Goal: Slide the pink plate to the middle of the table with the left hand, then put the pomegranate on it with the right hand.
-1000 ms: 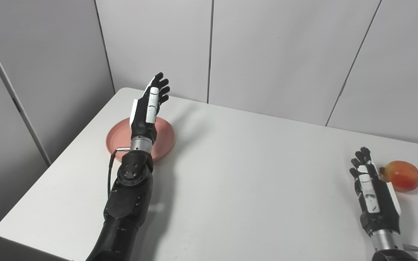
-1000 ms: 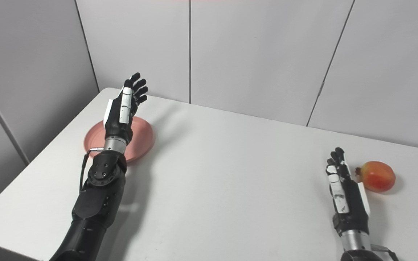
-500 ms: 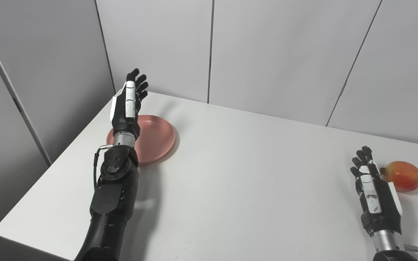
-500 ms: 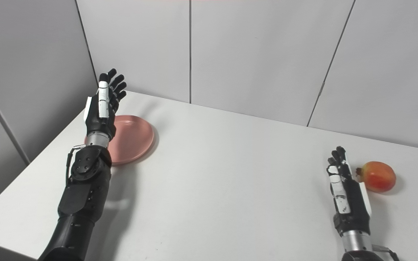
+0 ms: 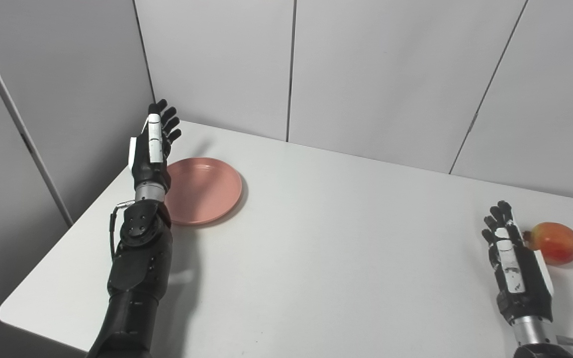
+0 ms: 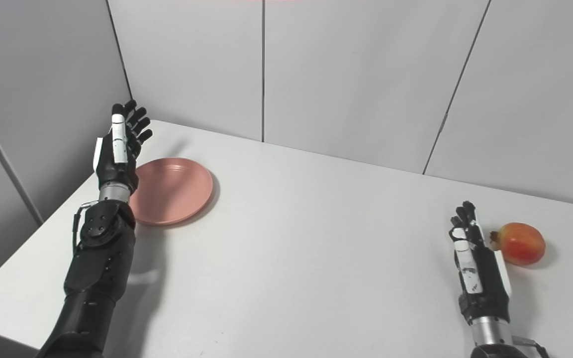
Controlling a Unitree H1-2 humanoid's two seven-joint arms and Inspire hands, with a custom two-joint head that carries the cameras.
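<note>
- Waiting nearest the camera, the right hand rests low over the table with fingers stretched out and holding nothing; it sits just beside the pomegranate, which lies near the right edge, and whether the two touch cannot be told.
- Farther off on the other side, the left hand is raised edge-on above the table, fingers extended and a little apart, empty, at the outer left rim of the pink plate.
- That plate lies flat near the far left corner, well apart from the middle of the table, so the slide is judged not yet started.
- To do this step well, the hand should come down until its palm side meets the plate's outer rim, low enough to catch the rim rather than pass over it.
- Pushing should run toward the table's centre in one smooth sweep, pressing sideways and not downward, since a shallow plate can tip or spin if loaded on one edge.
- Keeping contact near the rim's midpoint should stop the plate from rotating away; the pomegranate can stay put until the plate is centred.
</note>
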